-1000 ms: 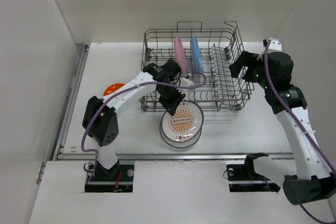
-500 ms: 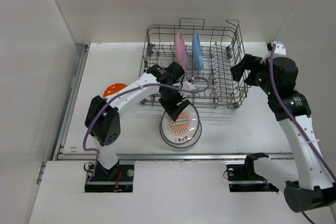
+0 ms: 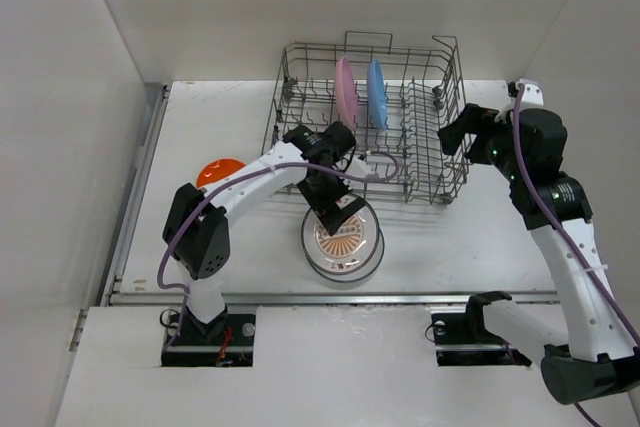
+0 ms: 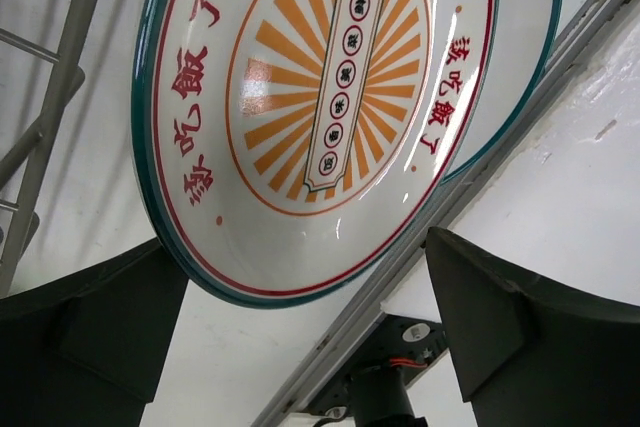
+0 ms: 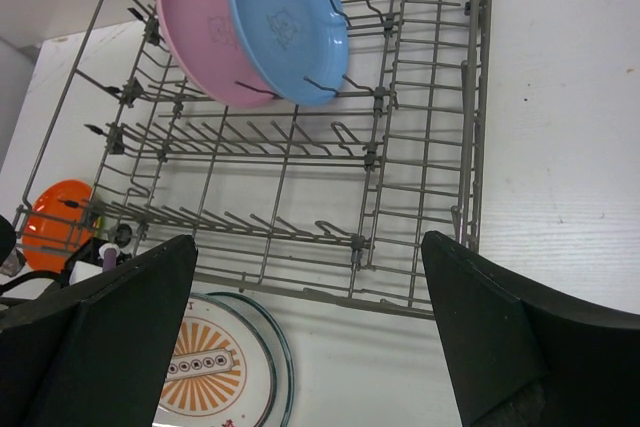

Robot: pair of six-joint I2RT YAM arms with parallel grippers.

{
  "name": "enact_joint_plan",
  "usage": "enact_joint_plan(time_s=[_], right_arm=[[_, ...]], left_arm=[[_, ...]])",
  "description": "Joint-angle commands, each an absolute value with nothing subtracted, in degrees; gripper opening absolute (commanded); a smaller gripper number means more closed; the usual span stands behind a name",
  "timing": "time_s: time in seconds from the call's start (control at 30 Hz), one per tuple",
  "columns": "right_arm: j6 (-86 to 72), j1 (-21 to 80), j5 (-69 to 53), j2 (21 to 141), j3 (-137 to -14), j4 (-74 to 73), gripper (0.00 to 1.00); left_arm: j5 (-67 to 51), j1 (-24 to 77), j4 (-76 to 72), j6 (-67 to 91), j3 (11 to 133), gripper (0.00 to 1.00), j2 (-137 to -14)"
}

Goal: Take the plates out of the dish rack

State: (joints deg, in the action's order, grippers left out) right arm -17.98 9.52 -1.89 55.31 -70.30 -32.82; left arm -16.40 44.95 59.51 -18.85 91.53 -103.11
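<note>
Release finishing: spreading left claw (image 3: 338,209) wide over sunburst plate (image 4: 340,97), leaving it flat on worktop (image 3: 450,237) pile (image 3: 308,247) at 6 o'clock of dish rack (image 3: 430,162); holding right claw (image 3: 455,132) wide at 3 o'clock; leaving pink plate (image 3: 343,97), blue plate (image 3: 375,97) racked.

The sunburst plate (image 4: 330,97) is glossy (light glints on it); the dish rack (image 5: 371,157) is grey metal wire.

You can't count the stack under the sunburst plate (image 3: 347,243) on top cam; the left gripper (image 3: 334,209) covers its far rim. L wrist cam crops that plate at the top edge. The orange plate (image 3: 213,171) sits partly behind the left arm (image 3: 258,167). On R wrist cam the blue plate (image 5: 288,19) hides much of the pink plate (image 5: 190,32).
</note>
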Motion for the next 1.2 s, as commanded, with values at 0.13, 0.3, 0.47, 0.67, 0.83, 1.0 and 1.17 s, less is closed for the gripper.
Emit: enact_joint_plan(time_s=[0.13,0.3,0.47,0.67,0.83,1.0,1.17], right_arm=[[-18.0,10.1,-1.2,59.2,-72.8,-34.0,1.00],[-18.0,10.1,0.6,64.1,-76.4,-37.2,1.00],[-18.0,10.1,4.7,65.3,-77.5,-39.7,1.00],[-18.5,10.1,11.9,65.3,-77.0,-41.9,1.00],[-18.0,10.1,14.4,68.8,-76.5,-42.5,1.00],[-15.1,10.1,14.4,73.3,-76.5,-39.3,1.00],[-11.7,10.1,15.9,78.3,-78.7,-35.8,0.82]], left_arm=[[-15.3,47.5,63.1,-19.7,92.8,1.00,-101.5],[-7.9,48.2,63.1,-19.7,94.6,1.00,-105.5],[-0.4,48.7,63.1,-17.9,98.0,1.00,-108.3],[7.8,51.4,63.1,-17.9,99.1,1.00,-108.8],[2.1,51.4,64.0,-17.3,101.1,1.00,-107.4],[-7.7,51.4,67.0,-18.5,104.8,1.00,-102.4],[-14.2,49.7,67.9,-18.6,105.4,1.00,-97.6]])
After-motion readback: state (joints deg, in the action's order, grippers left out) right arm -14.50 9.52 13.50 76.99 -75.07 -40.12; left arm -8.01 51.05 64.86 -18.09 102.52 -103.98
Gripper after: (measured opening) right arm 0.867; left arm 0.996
